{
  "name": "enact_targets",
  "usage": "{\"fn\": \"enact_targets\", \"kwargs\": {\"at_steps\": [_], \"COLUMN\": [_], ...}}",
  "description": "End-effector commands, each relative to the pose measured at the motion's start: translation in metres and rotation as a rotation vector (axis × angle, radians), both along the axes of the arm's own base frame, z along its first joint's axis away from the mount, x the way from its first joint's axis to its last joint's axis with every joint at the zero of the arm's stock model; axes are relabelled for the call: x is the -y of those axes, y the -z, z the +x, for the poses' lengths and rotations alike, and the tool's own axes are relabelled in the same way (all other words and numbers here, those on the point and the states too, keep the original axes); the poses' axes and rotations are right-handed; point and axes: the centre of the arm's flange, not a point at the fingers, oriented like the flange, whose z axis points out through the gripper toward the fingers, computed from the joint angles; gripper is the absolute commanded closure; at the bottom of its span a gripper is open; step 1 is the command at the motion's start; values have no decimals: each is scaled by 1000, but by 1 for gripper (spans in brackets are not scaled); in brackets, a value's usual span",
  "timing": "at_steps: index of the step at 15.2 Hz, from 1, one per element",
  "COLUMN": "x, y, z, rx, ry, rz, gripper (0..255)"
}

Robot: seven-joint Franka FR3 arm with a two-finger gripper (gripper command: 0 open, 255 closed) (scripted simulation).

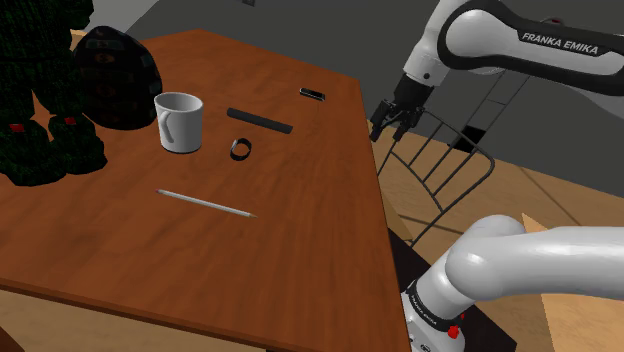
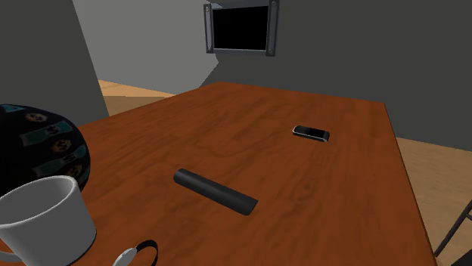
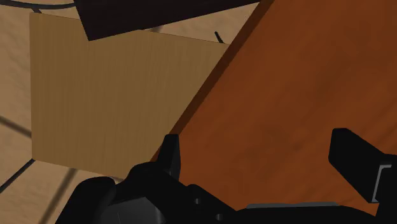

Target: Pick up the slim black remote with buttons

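Note:
The slim black remote (image 1: 259,121) (image 2: 215,191) lies flat on the brown wooden table (image 1: 150,260), toward its far side, between a white mug (image 1: 180,121) and a small black device with a silver edge (image 1: 312,94) (image 2: 311,134). My gripper (image 1: 390,120) hangs just past the table's edge at the shoulder view's right, well apart from the remote. In the wrist view the gripper (image 3: 261,159) is open with nothing between its fingers, over the table's edge (image 3: 210,95).
A dark ring (image 1: 241,149) and a thin grey pen (image 1: 205,203) lie nearer the front. A dark patterned round object (image 1: 115,75) and a dark plant (image 1: 35,90) crowd the shoulder view's left. A black wire chair (image 1: 450,160) stands beside the table, below the gripper.

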Motion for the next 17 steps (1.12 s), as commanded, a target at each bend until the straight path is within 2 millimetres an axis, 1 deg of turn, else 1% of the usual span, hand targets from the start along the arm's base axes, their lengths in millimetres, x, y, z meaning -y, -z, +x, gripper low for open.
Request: {"fn": "enact_targets", "kwargs": {"at_steps": [1,5,9,13,17], "x": [0,-12,-31,-55,-84], "y": [0,5,9,14,20], "z": [0,52,102,150,194], "rx": [0,1,2,3,4], "ry": [0,-118,-236,-355,-473], "rz": [0,-18,-36,-54,-72], "gripper": [0,0,0,0,0]}}
